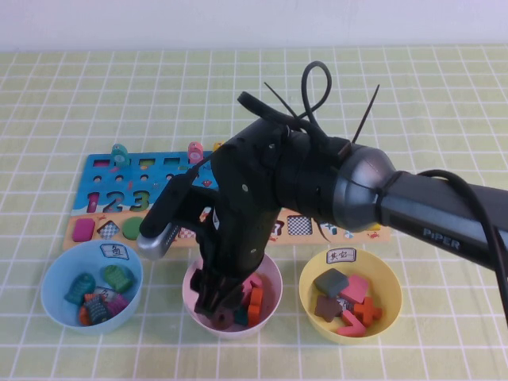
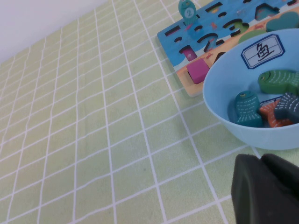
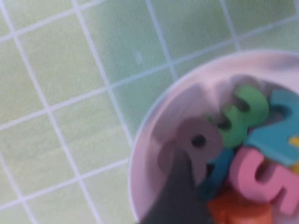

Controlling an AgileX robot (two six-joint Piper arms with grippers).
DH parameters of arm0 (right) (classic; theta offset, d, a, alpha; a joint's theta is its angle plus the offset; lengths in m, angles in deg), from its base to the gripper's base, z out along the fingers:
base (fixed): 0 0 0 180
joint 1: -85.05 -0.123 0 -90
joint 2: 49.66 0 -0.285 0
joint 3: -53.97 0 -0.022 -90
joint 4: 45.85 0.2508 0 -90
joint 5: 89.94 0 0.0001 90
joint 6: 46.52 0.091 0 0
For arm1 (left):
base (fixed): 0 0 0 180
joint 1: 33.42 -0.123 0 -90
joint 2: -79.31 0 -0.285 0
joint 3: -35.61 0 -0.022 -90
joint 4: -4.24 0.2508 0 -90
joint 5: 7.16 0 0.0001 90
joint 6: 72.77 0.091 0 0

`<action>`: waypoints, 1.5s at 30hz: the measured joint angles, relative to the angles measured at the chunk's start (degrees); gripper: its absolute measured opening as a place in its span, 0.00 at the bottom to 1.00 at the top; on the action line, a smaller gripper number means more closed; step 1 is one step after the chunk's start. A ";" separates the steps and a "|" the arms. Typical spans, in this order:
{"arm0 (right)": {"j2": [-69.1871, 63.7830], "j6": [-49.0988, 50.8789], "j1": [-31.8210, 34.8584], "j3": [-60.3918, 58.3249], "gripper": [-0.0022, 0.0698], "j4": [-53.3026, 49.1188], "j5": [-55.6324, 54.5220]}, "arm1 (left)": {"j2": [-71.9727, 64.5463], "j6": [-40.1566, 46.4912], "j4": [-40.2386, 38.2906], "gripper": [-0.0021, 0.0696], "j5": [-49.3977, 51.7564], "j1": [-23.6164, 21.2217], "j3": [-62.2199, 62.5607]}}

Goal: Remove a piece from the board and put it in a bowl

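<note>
Delivery looks all but done. The right gripper (image 1: pixel 216 298) is down inside the pink bowl (image 1: pixel 272 274), the middle one of three bowls along the near edge of the table, just near of the board (image 1: pixel 155 178). In the right wrist view the maroon 8 (image 3: pixel 196 144) lies in the bowl against its left inner wall, overlapping a green 3 (image 3: pixel 243 114), with a teal numeral (image 3: pixel 278 133) and a pink 5 (image 3: pixel 261 177) beside it. One dark fingertip (image 3: pixel 180 193) shows touching or just over the 8's lower loop (the other finger is out of sight), so I cannot tell whether the piece is clamped or already let go.

By my judgement, the lift from the board and the carry are finished; what remains is confirming release and drawing the arm up clear of the bowl.

The left gripper (image 2: pixel 266 189) sits parked low over the table, just near-left of the light blue bowl (image 2: pixel 224 84) holding fish pieces; its fingers are closed.
</note>
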 joint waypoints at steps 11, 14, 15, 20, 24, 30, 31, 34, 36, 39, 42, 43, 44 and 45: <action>13.69 3.54 0.00 -3.49 0.03 4.31 -1.95 | 0.00 0.00 0.00 0.02 0.00 0.00 0.00; 23.49 4.25 0.00 -11.16 0.01 4.87 -9.09 | 0.00 0.00 0.00 0.02 0.00 0.00 0.00; 27.12 4.38 0.00 -14.46 0.01 4.87 -11.63 | 0.00 0.00 0.00 0.02 0.00 0.00 0.00; 43.45 4.60 0.00 -31.62 0.01 4.63 -22.77 | 0.00 0.00 0.00 0.02 0.00 0.00 0.00; 55.06 4.63 0.00 -44.18 0.01 3.65 -30.56 | 0.00 0.00 0.00 0.02 0.00 0.00 0.00; 70.51 4.63 0.00 -57.26 0.01 1.32 -37.57 | 0.00 0.00 0.00 0.02 0.00 0.00 0.00; 72.17 4.63 0.00 -58.90 0.01 1.04 -38.32 | 0.00 0.00 0.00 0.02 0.00 0.00 0.00; 76.58 4.73 0.00 -62.08 0.01 0.92 -39.81 | 0.00 0.00 0.00 0.02 0.00 0.00 0.00; 78.42 4.86 0.00 -63.13 0.01 0.78 -38.57 | 0.00 0.00 0.00 0.02 0.00 0.00 0.00; 79.59 4.88 0.00 -63.63 0.01 0.78 -32.72 | 0.00 0.00 0.00 0.02 0.00 0.00 0.00; 79.81 4.98 0.00 -63.74 0.01 0.65 -28.25 | 0.00 0.00 0.00 0.02 0.00 0.00 0.00; 79.89 4.98 0.00 -63.74 0.01 0.65 -27.93 | 0.00 0.00 0.00 0.02 0.00 0.00 0.00; 80.03 5.09 0.00 -63.74 0.01 0.56 -27.83 | 0.00 0.00 0.00 0.02 0.00 0.00 0.00; 80.03 5.09 0.00 -63.74 0.01 0.56 -27.83 | 0.00 0.00 0.00 0.02 0.00 0.00 0.00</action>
